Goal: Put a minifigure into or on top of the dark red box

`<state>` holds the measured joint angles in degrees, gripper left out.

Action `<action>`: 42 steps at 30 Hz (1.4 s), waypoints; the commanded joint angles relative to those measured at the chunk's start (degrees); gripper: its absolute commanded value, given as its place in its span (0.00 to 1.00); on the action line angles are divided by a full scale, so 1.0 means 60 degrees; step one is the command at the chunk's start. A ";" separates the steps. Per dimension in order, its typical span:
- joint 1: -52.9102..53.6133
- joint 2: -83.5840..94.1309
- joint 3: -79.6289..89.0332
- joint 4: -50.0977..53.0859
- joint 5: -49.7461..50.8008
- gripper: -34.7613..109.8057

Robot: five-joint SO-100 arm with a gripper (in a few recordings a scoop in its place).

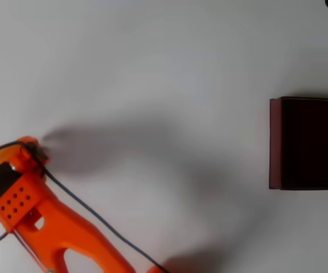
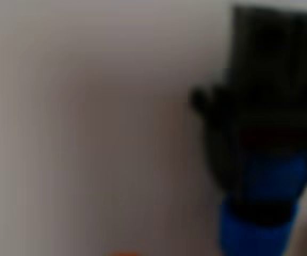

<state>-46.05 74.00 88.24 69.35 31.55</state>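
The minifigure (image 2: 260, 176) looms very close and blurred at the right of the wrist view, dark grey and black with bright blue parts low down, over the white table. In the overhead view my orange gripper (image 1: 36, 149) is at the far left of the table, pointing up and left. Its fingertips are too small and dark to tell whether they are open or hold anything. The dark red box (image 1: 275, 142) stands at the right edge of the overhead view, far from the gripper, with a near-black inside.
The white table (image 1: 164, 74) stretches bare between the gripper and the box. A black cable (image 1: 90, 210) runs along the orange arm (image 1: 56, 222) at the lower left. An orange sliver (image 2: 124, 254) shows at the wrist view's bottom edge.
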 commanded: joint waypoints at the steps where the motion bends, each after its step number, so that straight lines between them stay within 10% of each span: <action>1: -0.0044 -0.0337 -0.1025 0.0586 0.0073 0.39; 42: -0.0029 -0.1582 -0.1919 0.0747 0.0176 0.33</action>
<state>-45.35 63.72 78.40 73.21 31.82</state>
